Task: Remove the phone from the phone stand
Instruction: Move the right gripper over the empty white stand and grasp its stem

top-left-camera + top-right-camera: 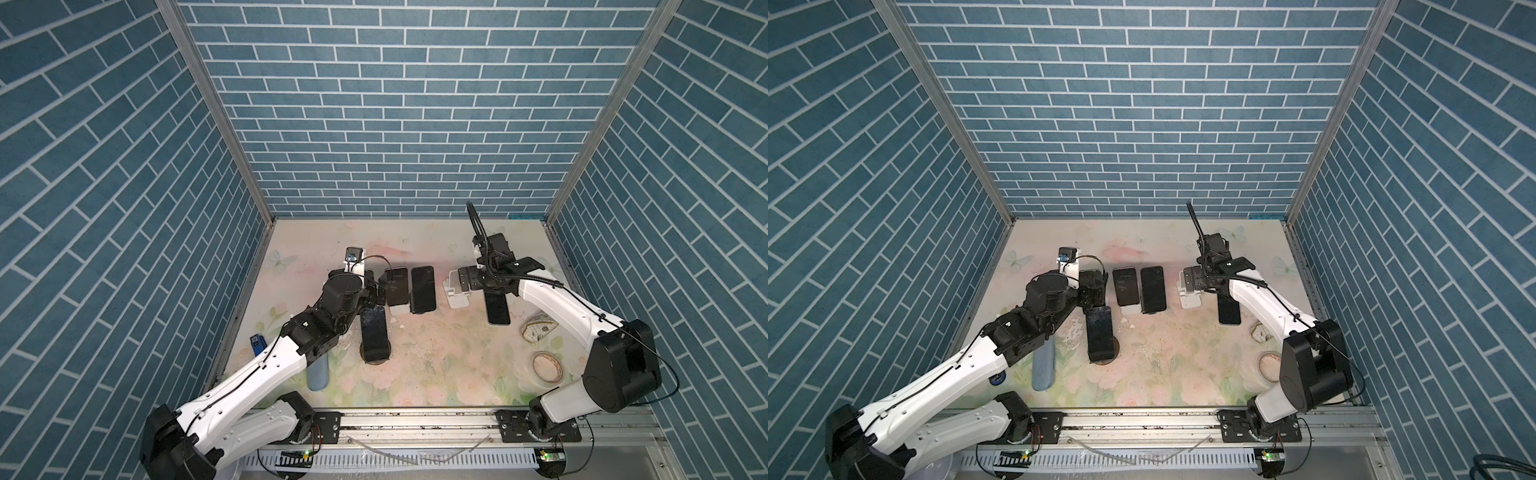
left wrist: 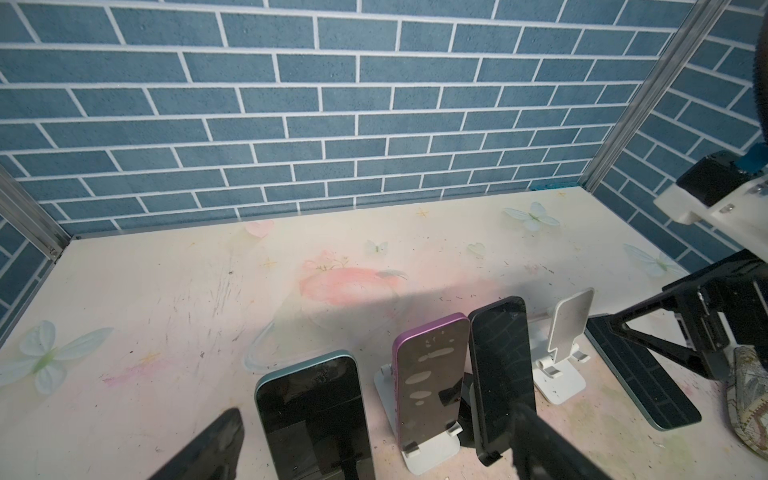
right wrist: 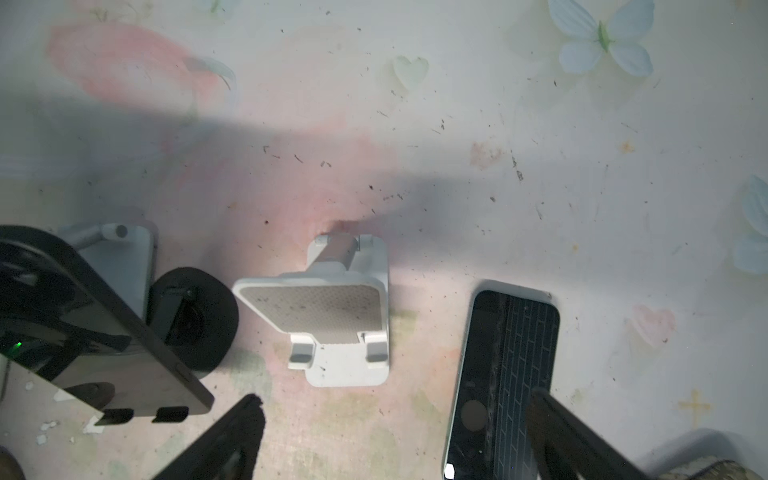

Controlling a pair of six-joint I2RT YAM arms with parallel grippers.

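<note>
A: What's over by the left gripper (image 2: 374,449)?

B: Its jaws are wide apart, holding nothing. Just beyond it, three phones lean in stands.

A: And the right gripper (image 3: 399,432)?

B: Spread wide too, empty. The freed phone (image 3: 503,382) lies flat on the table (image 3: 457,104) under its right finger; the bare white phone stand (image 3: 332,324) sits just ahead, between the fingers.

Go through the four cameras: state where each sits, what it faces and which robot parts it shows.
Top views: high at the front, looking down on both arms and the table.
Left wrist: low, facing the back wall; left gripper open, phones on stands.
Right wrist: looking down; right gripper open over the empty white stand.
Shared: that stand, flat phone.
</note>
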